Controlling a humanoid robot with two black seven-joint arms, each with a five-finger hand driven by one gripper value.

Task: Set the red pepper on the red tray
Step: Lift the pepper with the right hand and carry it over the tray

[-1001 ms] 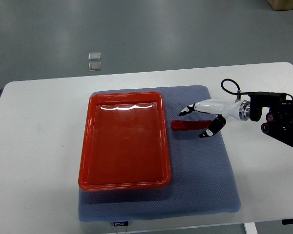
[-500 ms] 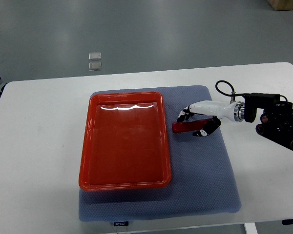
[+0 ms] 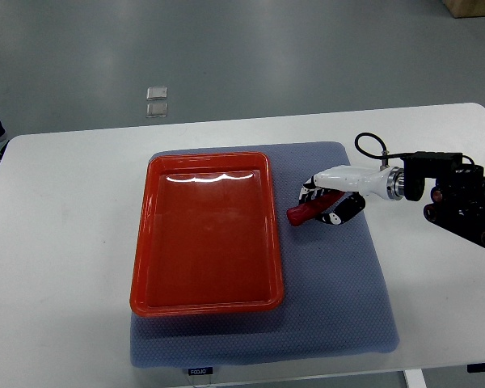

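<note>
Right hand (image 3: 327,200) curled around red pepper (image 3: 301,212), fingers clamped on it | pepper on blue mat (image 3: 339,291), just right of red tray (image 3: 206,234), outside its rim | tray bare | mat on white surface (image 3: 65,242)

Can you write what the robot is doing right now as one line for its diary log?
right hand: fingers curled around red pepper | pepper: on blue mat, right of red tray | tray: empty | left arm: partly seen at left edge

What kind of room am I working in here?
Probably a lab or test bay: a plain white table on a bare grey floor, with a blue mat and red tray laid out.
</note>
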